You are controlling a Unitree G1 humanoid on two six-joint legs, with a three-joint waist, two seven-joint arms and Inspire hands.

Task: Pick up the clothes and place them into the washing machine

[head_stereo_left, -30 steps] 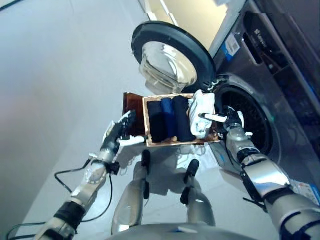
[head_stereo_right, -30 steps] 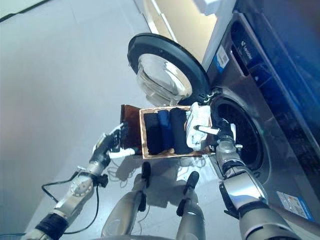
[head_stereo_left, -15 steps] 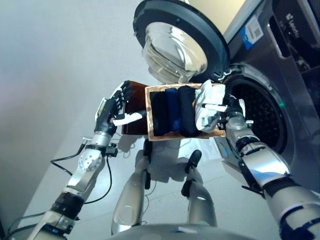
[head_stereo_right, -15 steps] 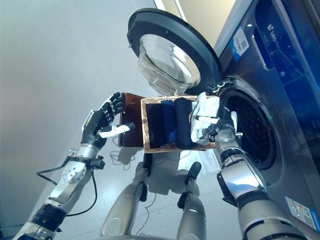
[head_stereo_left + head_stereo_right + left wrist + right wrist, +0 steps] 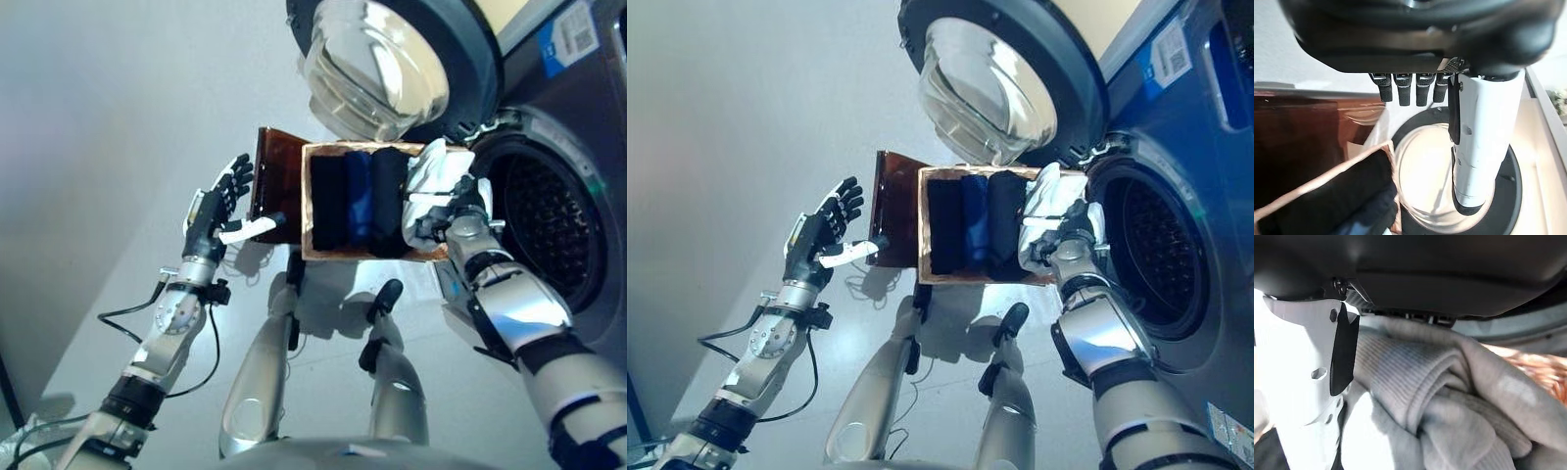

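Now: right robot hand starting to close on white garment at basket end, beside drum opening. Left robot hand spread, idle. I judge risk: trailing cloth snagging basket rim.

Hidden and cut-off parts

We cannot see the right hand's fingers, buried in the white garment; the washing machine and its open door run off the picture's edge.
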